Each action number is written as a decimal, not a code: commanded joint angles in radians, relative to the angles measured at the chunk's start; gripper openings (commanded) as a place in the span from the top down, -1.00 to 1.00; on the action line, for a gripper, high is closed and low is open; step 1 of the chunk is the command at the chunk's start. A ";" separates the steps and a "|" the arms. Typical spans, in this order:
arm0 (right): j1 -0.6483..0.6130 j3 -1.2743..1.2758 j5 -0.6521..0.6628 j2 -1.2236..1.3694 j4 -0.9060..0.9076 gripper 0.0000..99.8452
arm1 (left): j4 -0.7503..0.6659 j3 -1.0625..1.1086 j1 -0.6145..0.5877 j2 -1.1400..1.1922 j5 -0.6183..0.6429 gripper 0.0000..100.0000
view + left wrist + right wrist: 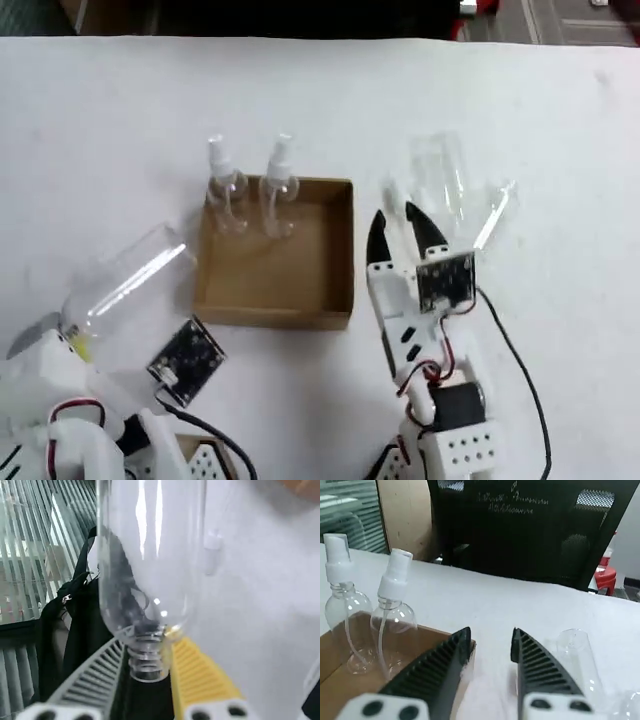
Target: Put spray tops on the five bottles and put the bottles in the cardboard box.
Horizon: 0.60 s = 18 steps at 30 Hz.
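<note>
A cardboard box (300, 300) lies mid-table. Two clear bottles with white spray tops (225, 190) (278, 188) stand upright in its far left corner, also the two bottles (347, 605) (395, 620) beside the box wall (335, 685) in the right wrist view. My left gripper (72, 338) is shut on the neck of a topless clear bottle (130, 272) (150, 555), tilted above the table left of the box. My right gripper (395, 230) (487, 642) is open just right of the box, nothing between its black fingers. Beyond it lie clear bottles (440, 172) (577, 652) on their sides.
A long clear piece (495, 212) lies on the white table to the right of the lying bottle. A small white part (212, 542) sits on the table behind the held bottle. A dark chair (530, 525) stands past the far table edge.
</note>
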 commanded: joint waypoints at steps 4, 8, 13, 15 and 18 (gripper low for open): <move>-0.008 0.041 0.012 -0.114 0.002 0.76 | 0.005 -0.078 0.259 -0.005 0.339 0.95; -0.004 0.041 0.012 -0.119 0.001 0.76 | 0.005 -0.127 0.424 -0.005 0.559 0.95; 0.010 0.002 0.012 -0.125 0.008 0.76 | 0.005 -0.117 0.630 -0.005 0.744 0.95; 0.042 -0.057 0.012 -0.125 0.044 0.77 | 0.005 -0.084 0.705 -0.005 0.781 0.95; 0.073 -0.183 0.012 -0.125 0.134 0.76 | -0.031 -0.025 0.789 -0.005 0.829 0.95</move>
